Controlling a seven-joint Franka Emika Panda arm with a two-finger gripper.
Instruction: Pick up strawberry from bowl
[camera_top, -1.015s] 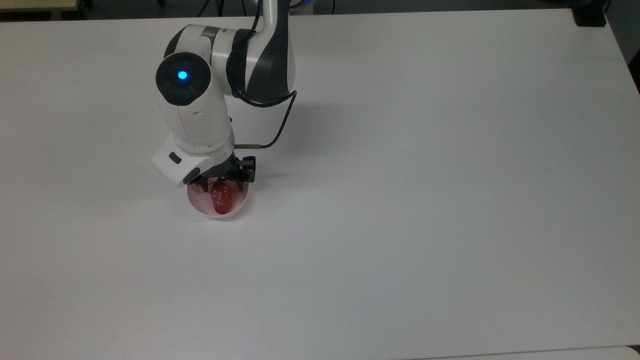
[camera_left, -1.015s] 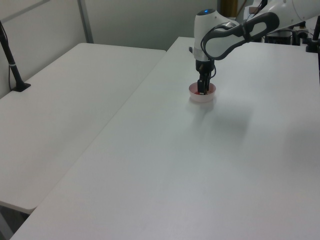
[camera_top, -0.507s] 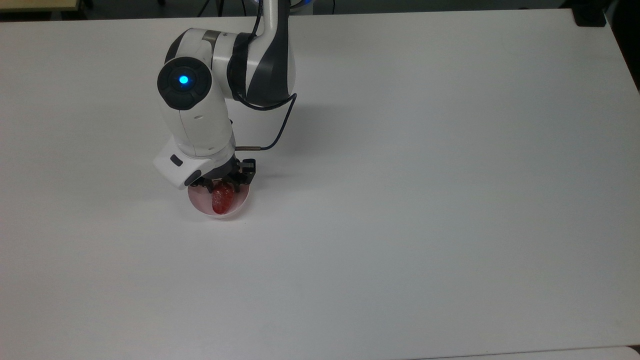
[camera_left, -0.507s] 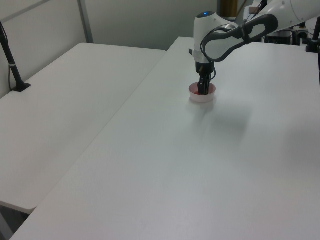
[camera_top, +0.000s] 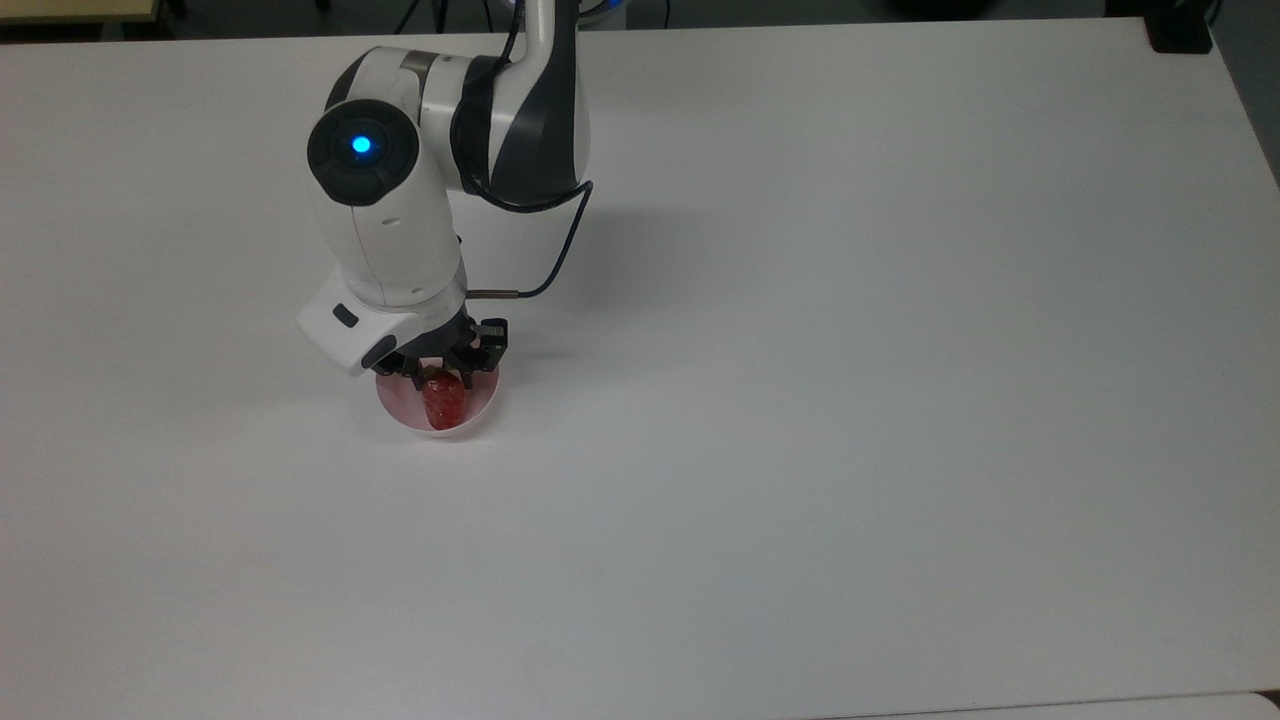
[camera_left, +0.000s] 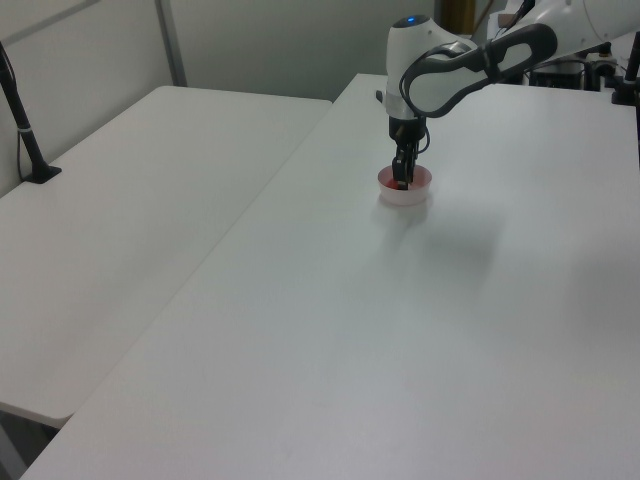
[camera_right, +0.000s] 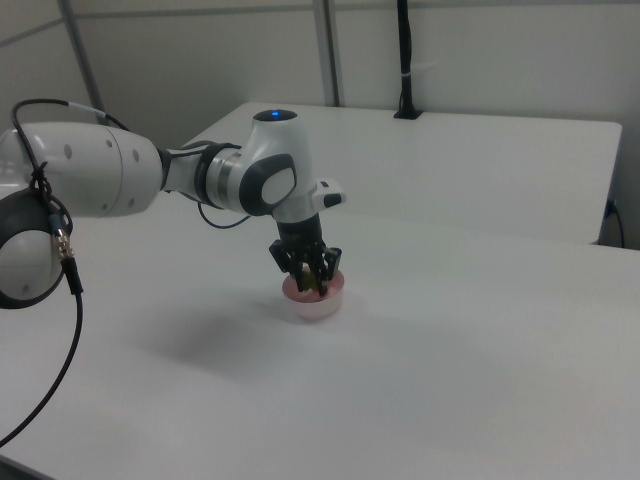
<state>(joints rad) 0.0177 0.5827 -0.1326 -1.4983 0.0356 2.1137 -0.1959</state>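
The pale pink bowl (camera_top: 478, 408) stands on the white table, left of centre in the top view. My gripper (camera_top: 437, 376) reaches down into it from above, its fingers shut on the stem end of the red strawberry (camera_top: 444, 403). The berry's tip points toward the near rim and hangs over the bowl's inside. In the left view the gripper (camera_left: 402, 180) dips into the bowl (camera_left: 405, 194) and the berry is partly hidden behind the fingers. In the right view the gripper (camera_right: 311, 281) sits just above the bowl (camera_right: 316, 303), with a bit of green cap between the fingers.
The white table (camera_top: 850, 400) stretches wide and bare to the top view's right and front. A second white table (camera_left: 120, 230) adjoins on the left view's left. A black post (camera_left: 22, 120) stands on it.
The fingers have drawn in around the strawberry's stem end. The arm has then risen slightly, and the berry has stayed about where it was in the bowl.
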